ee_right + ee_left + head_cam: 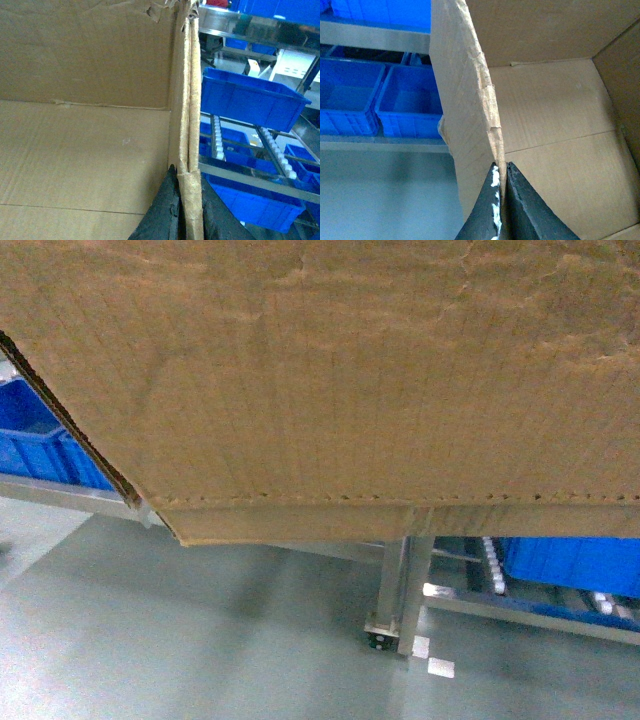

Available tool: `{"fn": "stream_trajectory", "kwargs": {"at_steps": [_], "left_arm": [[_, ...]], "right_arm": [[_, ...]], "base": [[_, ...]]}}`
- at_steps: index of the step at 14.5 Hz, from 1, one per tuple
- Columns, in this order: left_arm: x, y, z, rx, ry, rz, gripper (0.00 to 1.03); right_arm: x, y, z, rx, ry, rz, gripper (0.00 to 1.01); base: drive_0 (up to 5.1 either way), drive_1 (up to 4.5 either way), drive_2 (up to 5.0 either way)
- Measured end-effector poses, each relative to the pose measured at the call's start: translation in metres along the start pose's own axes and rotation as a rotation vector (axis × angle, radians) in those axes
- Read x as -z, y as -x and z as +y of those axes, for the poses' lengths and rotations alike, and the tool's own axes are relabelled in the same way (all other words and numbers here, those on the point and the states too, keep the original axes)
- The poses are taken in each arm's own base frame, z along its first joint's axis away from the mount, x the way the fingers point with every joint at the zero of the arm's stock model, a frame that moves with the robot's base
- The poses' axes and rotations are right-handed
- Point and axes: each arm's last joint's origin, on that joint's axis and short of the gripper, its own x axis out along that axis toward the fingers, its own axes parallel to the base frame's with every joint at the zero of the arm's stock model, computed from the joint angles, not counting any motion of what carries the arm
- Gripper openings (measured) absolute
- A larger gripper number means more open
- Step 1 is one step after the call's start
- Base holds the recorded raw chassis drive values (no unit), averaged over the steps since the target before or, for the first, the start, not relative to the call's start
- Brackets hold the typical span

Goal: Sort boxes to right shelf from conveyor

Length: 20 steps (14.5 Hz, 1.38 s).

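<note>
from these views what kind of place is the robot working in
Probably a warehouse or factory sorting area: a metal shelf with white roller rails carries blue plastic bins, the floor is plain grey-green, and both grippers hold a large cardboard box.

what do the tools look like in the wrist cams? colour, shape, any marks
Only the finger ends show. The left tool has two matte black fingers tapering to wedge-like points; the outer one carries white flecks down its edge. The right tool has similar dark, tapered fingers with a slightly rough surface and no clear markings. No cables or arm links are in view, and the head view shows neither tool.
</note>
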Motion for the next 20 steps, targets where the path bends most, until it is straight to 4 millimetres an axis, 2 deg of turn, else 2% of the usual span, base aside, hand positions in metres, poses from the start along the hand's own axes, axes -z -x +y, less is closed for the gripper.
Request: {"fn": "stream_trajectory", "kwargs": {"at_steps": [8,15,20], "left_arm": [[0.0005,-0.0002,0.0001,-0.001,0.000,0.004,0.02],[0.0001,-0.0001,0.0001,-0.001,0.000,0.001,0.02],[0.0001,0.0000,0.0001,0.000,0.000,0.001,0.02]], "right_arm": [[0.0010,-0.0005,0.0002,-0.001,0.001,0.006,0.03],[0.0008,-0.0006,0.0002,-0.002,0.001,0.003,0.03],[0.0007,-0.0006,0.0002,-0.002,0.001,0.002,0.03]], "base": [[0.0,0.00,0.0],[4.5,-3.87,-0.9],[4.7,-2.42,-2.4]]}}
